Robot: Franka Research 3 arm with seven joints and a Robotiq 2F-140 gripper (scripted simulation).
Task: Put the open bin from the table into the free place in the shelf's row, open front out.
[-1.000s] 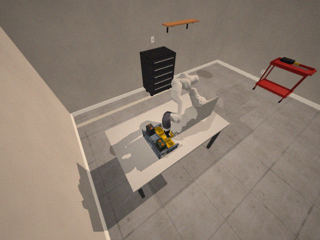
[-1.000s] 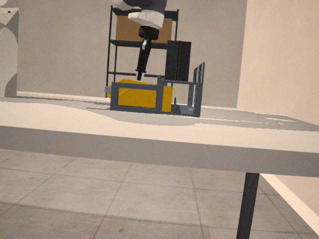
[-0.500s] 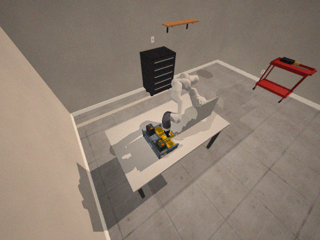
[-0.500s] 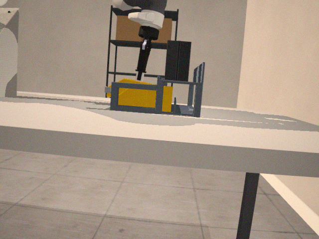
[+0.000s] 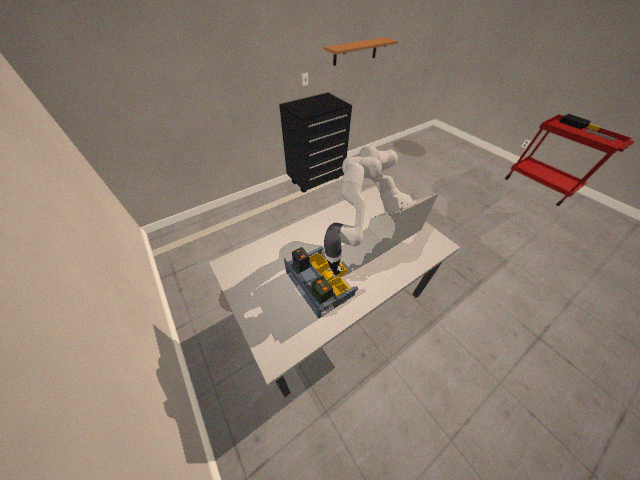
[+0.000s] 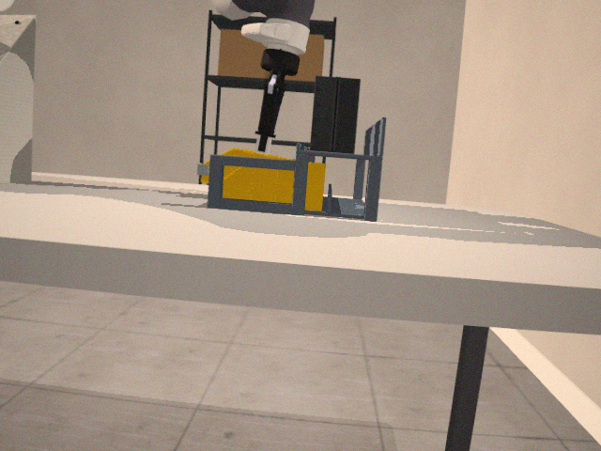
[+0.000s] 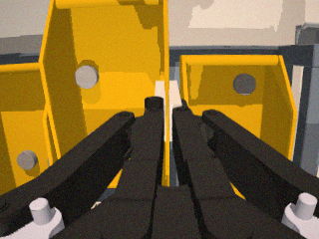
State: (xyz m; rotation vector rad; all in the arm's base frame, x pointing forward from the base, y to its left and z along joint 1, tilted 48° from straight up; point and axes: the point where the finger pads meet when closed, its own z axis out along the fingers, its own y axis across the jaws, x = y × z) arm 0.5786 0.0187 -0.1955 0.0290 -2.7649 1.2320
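Note:
A grey shelf (image 5: 320, 284) stands on the table and holds a row of yellow open bins. In the wrist view my gripper (image 7: 165, 95) is shut on the thin right side wall of the middle yellow bin (image 7: 107, 80), which has a grey round part (image 7: 87, 76) inside. A second yellow bin (image 7: 235, 107) sits close on its right and a third (image 7: 20, 133) on its left, each with a part. In the side view the held bin (image 6: 267, 181) sticks out past the front of the shelf frame (image 6: 300, 179), its top sloping slightly, with my gripper (image 6: 262, 144) at its upper edge.
Two dark boxes with orange tops (image 5: 299, 254) (image 5: 323, 289) sit on the shelf's upper board. A grey panel (image 5: 408, 217) stands on the table in front of the arm's base. A black drawer cabinet (image 5: 316, 139) and a red cart (image 5: 568, 155) stand away on the floor.

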